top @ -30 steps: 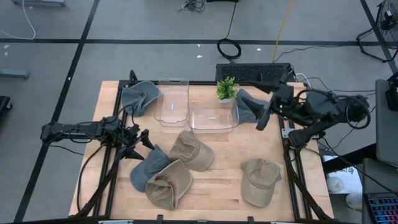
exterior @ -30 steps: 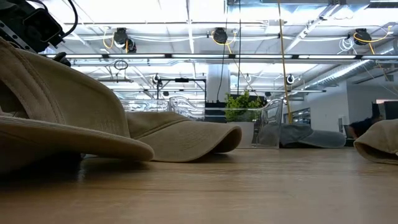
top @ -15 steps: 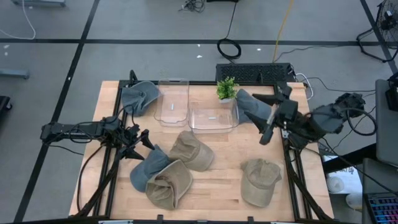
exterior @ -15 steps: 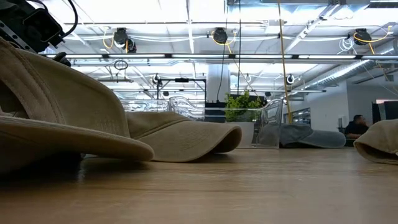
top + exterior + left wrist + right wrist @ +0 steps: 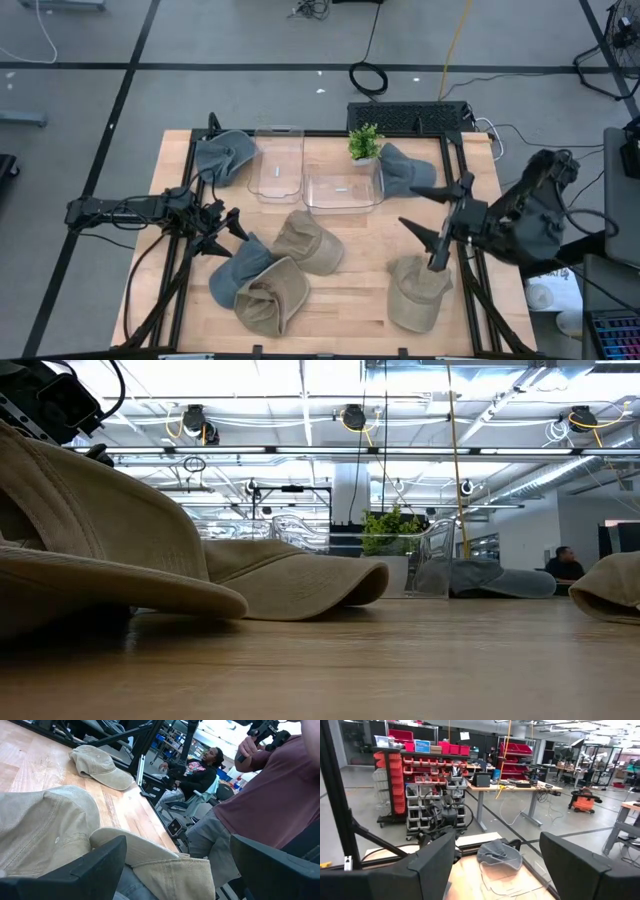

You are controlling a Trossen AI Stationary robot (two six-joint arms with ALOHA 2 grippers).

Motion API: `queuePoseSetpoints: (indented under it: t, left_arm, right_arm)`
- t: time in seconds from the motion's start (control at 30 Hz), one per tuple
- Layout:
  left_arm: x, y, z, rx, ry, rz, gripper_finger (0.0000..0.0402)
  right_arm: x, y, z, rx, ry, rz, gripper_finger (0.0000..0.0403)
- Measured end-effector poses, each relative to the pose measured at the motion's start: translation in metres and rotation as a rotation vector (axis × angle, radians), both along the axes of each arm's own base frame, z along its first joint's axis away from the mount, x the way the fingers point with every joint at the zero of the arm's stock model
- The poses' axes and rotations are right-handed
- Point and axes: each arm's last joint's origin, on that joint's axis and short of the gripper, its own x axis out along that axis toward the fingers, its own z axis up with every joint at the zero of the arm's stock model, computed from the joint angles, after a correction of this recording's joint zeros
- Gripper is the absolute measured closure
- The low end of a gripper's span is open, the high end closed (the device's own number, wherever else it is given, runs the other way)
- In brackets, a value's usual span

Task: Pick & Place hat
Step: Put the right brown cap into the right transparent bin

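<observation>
Seen from above, we find the wooden table [image 5: 350, 290] carrying several hats. A tan hat [image 5: 417, 290] lies near the table's right front corner; a second tan hat [image 5: 308, 241] sits near the middle, and a third tan hat [image 5: 268, 295] rests at the front edge, touching a grey-blue hat [image 5: 237, 268] on its left. Two more grey-blue hats lie along the back — one at the back left corner [image 5: 222, 156], one toward the back right [image 5: 402, 170], just beside a small green plant [image 5: 365, 142]. Between them stand two clear plastic bins, a narrow bin [image 5: 278, 165] and a wider bin [image 5: 343, 189], set side by side.

The right tool [image 5: 435, 228] is above the table's right side, just behind the tan hat by the right front corner; its fingers are spread wide and hold nothing. The left tool [image 5: 227, 231] waits at the table's left edge, beside the front grey-blue hat — its fingers likewise apart and empty.

In the left wrist view we see a standing person [image 5: 265, 795] in a maroon shirt beyond the table, and a seated person [image 5: 200, 767] farther back.
</observation>
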Motion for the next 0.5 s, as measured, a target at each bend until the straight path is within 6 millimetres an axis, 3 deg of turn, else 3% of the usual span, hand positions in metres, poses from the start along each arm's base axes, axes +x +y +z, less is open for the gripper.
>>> queuePoseSetpoints:
  t: [0.5]
  left_arm:
    - [0.0, 0.0, 0.0, 0.0, 0.0, 0.0, 0.0041]
  right_arm:
    - [-0.005, 0.06, -0.016, 0.013, -0.033, -0.097, 0.0124]
